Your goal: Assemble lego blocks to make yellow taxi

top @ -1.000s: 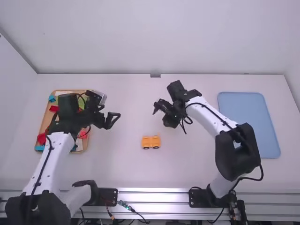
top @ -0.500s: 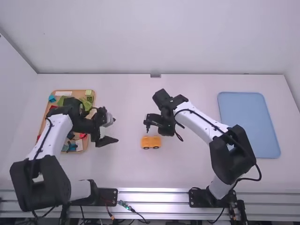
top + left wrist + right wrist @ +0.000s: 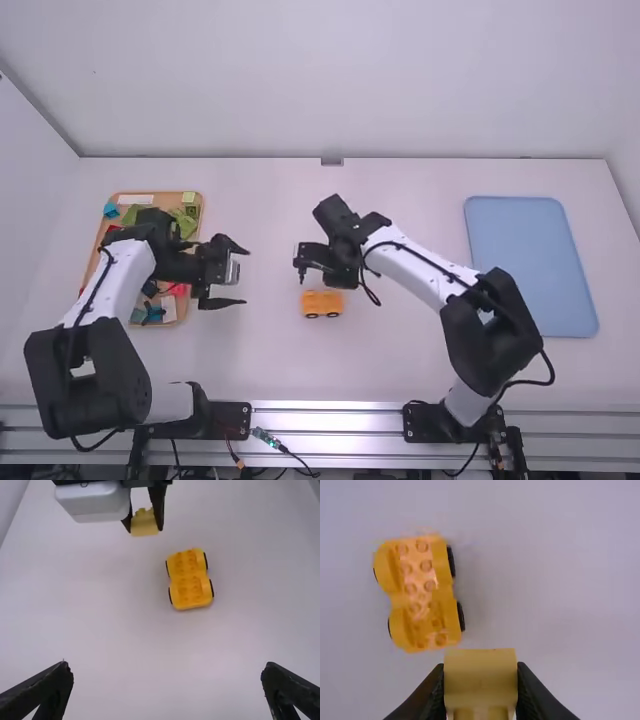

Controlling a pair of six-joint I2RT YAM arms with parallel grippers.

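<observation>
An orange toy car base (image 3: pixel 322 304) sits near the middle of the worktop (image 3: pixel 400 345), the right gripper (image 3: pixel 302 268) just beside it on the far-edge side. The left gripper (image 3: pixel 246 276), fingers spread, is between it and a wooden tray (image 3: pixel 98 252) of coloured blocks (image 3: pixel 110 210) near the left edge; a blue tray (image 3: pixel 530 265) lies near the right edge.

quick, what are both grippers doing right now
Left gripper: open, holding nothing.
Right gripper: closed on a yellow block, above the table.

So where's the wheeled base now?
In the high view, the wheeled base sits centrally, just nearer the camera than the right tool holding a yellow block.
</observation>
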